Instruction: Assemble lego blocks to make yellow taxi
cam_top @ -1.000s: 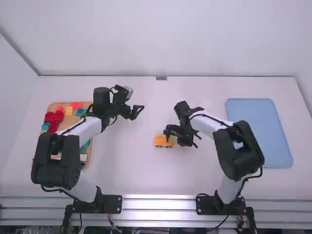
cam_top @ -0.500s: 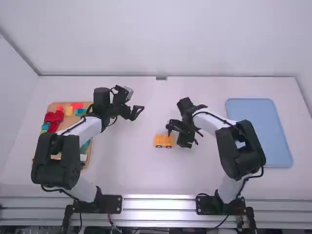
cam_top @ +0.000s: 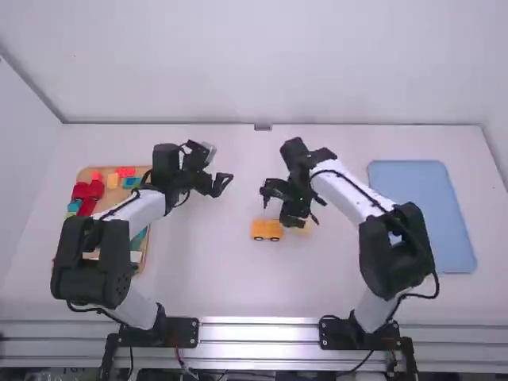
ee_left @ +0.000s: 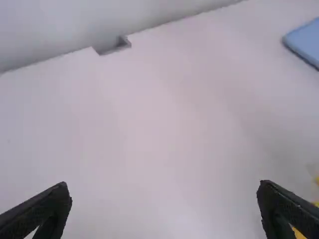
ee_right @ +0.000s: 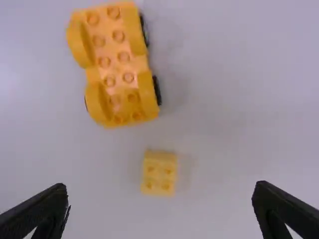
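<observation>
Over the middle of the table, my right gripper (cam_top: pixel 280 209) hangs above and behind a small yellow block (cam_top: pixel 305 228). In the right wrist view the fingers of my right gripper (ee_right: pixel 161 206) stand wide apart, with the studded yellow block (ee_right: pixel 159 173) lying loose between and beyond them. The orange-yellow wheeled car base (cam_top: pixel 267 230) stands upright just left of it; the right wrist view gives the car base (ee_right: pixel 110 62) studs on top and raised wheel arches. My left gripper (cam_top: pixel 225 182) is well off to the left; the left wrist view has my left gripper (ee_left: pixel 164 209) open and holding nothing.
A wooden tray (cam_top: pixel 146 252) of colourful blocks lies at the far left, partly under the left arm. On the right side is a flat blue tray (cam_top: pixel 425 214), whose corner enters the left wrist view. A wall runs behind the table.
My right gripper has moved up from the table and slightly left, uncovering the small yellow block. The left arm and the car base have stayed practically still.
</observation>
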